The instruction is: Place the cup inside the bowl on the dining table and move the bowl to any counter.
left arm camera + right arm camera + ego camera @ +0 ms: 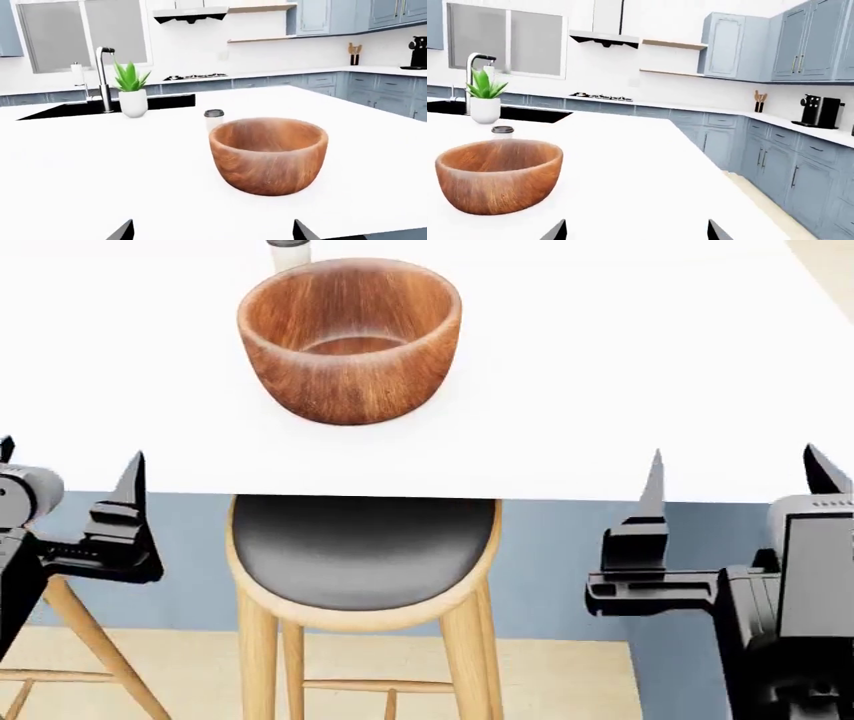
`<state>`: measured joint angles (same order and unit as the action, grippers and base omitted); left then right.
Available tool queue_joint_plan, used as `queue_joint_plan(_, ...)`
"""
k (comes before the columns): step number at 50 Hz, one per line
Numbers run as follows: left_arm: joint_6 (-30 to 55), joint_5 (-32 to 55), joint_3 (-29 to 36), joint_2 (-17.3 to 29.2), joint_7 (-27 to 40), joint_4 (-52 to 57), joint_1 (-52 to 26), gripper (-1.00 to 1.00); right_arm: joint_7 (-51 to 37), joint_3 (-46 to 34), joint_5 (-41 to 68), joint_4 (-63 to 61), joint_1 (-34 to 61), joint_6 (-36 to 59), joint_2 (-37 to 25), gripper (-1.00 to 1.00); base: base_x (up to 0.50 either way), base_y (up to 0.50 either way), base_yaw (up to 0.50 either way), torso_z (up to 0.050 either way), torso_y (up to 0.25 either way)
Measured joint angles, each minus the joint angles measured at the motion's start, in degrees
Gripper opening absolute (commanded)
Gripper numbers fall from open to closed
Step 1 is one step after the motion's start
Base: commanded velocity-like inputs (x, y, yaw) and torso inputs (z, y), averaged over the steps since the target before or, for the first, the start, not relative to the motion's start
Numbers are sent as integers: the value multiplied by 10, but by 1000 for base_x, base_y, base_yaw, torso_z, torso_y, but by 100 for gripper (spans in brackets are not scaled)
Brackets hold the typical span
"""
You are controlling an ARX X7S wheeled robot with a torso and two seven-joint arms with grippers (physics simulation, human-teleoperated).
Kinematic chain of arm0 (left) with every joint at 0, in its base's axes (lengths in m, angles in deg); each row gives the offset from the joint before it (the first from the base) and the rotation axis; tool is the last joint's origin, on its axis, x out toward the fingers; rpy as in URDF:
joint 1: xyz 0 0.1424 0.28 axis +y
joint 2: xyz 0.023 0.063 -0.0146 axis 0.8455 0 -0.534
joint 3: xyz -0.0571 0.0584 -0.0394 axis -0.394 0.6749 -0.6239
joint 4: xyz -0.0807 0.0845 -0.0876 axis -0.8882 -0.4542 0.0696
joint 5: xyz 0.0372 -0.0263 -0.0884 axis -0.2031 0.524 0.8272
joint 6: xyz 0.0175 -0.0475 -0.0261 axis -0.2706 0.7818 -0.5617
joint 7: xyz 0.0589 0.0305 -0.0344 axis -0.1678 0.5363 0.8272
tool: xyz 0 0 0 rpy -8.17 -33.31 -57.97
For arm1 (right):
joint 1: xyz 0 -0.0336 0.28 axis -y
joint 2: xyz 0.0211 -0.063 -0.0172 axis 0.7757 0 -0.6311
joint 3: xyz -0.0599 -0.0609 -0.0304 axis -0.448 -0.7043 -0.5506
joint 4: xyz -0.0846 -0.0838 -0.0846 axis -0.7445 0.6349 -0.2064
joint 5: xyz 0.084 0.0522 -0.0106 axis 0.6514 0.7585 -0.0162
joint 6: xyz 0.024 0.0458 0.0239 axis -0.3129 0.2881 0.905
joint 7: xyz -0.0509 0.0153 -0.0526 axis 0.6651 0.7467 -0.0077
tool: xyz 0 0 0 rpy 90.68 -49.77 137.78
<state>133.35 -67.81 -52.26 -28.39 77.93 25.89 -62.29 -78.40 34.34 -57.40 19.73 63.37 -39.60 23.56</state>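
The reddish-brown wooden bowl [350,340] [268,155] [497,175] stands upright and empty on the white dining table [601,360], not far from its near edge. Just behind it is the small cream cup [213,119] [288,252] [502,132] with its dark lid, upright and apart from the bowl. My left gripper [67,470] [213,232] hovers open at the table's near edge, left of the bowl. Further right along the same edge, my right gripper [734,480] [635,232] is open too. Neither holds anything. A white counter [774,120] runs along the blue cabinets.
A round black-seated stool [360,550] stands under the table edge between my arms, another stool's wooden legs [54,640] at left. Beyond the cup are a potted plant [132,90], a faucet [103,75] and a dark sink. A coffee machine [819,111] sits on the counter.
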Motion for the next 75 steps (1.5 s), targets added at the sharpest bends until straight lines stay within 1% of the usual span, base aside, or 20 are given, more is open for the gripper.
queue_joint_plan(5,48,6,3,21,-7,-14,-72,100,7,15,26,-15,61,76,-32,100,93,5,0,0,0)
queue_joint_plan(10,91,15,2,37,-15,-19,-125,100,16,26,44,-24,104,130,-60,100,475,273,0,0,0)
queue_joint_plan(15,124,24,2,46,-21,-17,-155,100,23,36,59,-29,130,170,-79,100,497,279,0,0,0)
queue_joint_plan(21,156,32,3,55,-25,-6,-179,100,29,44,73,-28,147,196,-87,100,497,241,0,0,0)
queue_joint_plan(33,187,40,8,62,-27,7,-201,100,34,60,95,-41,162,236,-96,100,500,183,0,0,0)
queue_joint_plan(39,193,41,14,62,-26,8,-204,100,35,59,97,-37,166,238,-99,100,471,112,0,0,0)
queue_joint_plan(44,195,43,17,62,-25,10,-204,100,34,53,97,-36,171,241,-102,100,83,123,0,0,3)
queue_joint_plan(53,200,47,18,67,-27,14,-203,100,34,53,101,-34,174,244,-104,100,413,353,0,0,0)
queue_joint_plan(75,211,57,13,72,-27,28,-199,100,34,64,118,-33,185,259,-100,100,499,58,0,0,1)
